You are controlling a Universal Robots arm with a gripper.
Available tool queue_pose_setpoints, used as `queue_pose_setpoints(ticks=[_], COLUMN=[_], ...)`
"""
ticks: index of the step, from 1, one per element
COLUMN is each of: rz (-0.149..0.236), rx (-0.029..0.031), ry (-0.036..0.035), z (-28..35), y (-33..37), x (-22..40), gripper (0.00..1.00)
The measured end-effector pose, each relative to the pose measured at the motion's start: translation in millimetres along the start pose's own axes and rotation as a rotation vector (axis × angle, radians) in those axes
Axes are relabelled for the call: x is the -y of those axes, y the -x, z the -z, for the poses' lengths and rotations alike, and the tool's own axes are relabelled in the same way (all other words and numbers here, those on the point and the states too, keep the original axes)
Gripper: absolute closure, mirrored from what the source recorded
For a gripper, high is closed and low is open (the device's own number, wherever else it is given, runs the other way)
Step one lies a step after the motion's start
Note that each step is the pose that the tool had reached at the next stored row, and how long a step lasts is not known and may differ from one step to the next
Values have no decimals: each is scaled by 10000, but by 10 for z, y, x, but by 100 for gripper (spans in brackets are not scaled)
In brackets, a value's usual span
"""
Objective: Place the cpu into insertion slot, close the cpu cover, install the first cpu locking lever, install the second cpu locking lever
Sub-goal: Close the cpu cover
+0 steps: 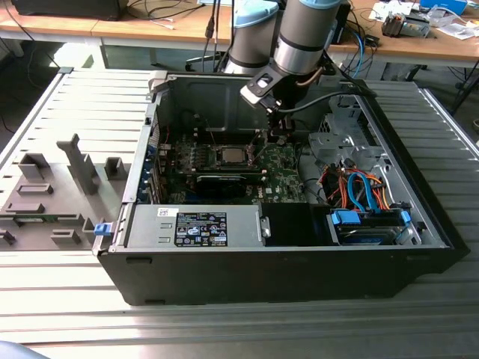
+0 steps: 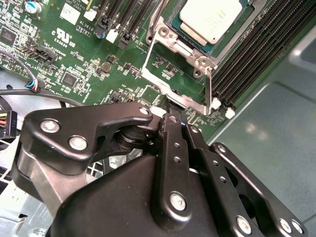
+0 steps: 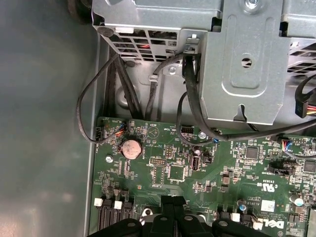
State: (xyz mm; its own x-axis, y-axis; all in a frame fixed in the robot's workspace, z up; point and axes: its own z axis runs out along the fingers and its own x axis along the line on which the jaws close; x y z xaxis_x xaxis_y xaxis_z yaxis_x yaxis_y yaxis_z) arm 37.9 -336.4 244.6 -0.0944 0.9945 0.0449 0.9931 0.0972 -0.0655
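The cpu [image 2: 212,19] [image 1: 228,156], with its silver-grey top, lies flat in the insertion slot [image 2: 174,27] on the green board. The cpu cover [image 2: 150,52], a thin silvery frame, stands raised off the slot, and board shows through its window. In the second wrist view my gripper [image 2: 174,114] has its black fingers drawn together, the tips right at the cover's free edge. I cannot tell whether they pinch it. In the exterior view the gripper [image 1: 278,137] hangs inside the open case, just to the exterior view's right of the cpu. The fingertips [image 3: 168,207] also show in the first wrist view.
Long black memory slots [image 2: 256,49] flank the socket. A black graphics card [image 1: 221,182] and the power supply [image 1: 194,224] lie nearer the camera. A metal drive cage [image 3: 242,64] and cables [image 1: 359,187] sit on the exterior view's right. Grey fixtures [image 1: 45,194] stand outside the case.
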Motion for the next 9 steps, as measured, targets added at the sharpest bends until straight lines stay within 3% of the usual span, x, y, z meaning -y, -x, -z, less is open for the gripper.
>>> queue_pose_setpoints(ticks=[9], rz=[0], rx=[1], ry=[0], z=[-2], y=[-2], x=[25], gripper=[89])
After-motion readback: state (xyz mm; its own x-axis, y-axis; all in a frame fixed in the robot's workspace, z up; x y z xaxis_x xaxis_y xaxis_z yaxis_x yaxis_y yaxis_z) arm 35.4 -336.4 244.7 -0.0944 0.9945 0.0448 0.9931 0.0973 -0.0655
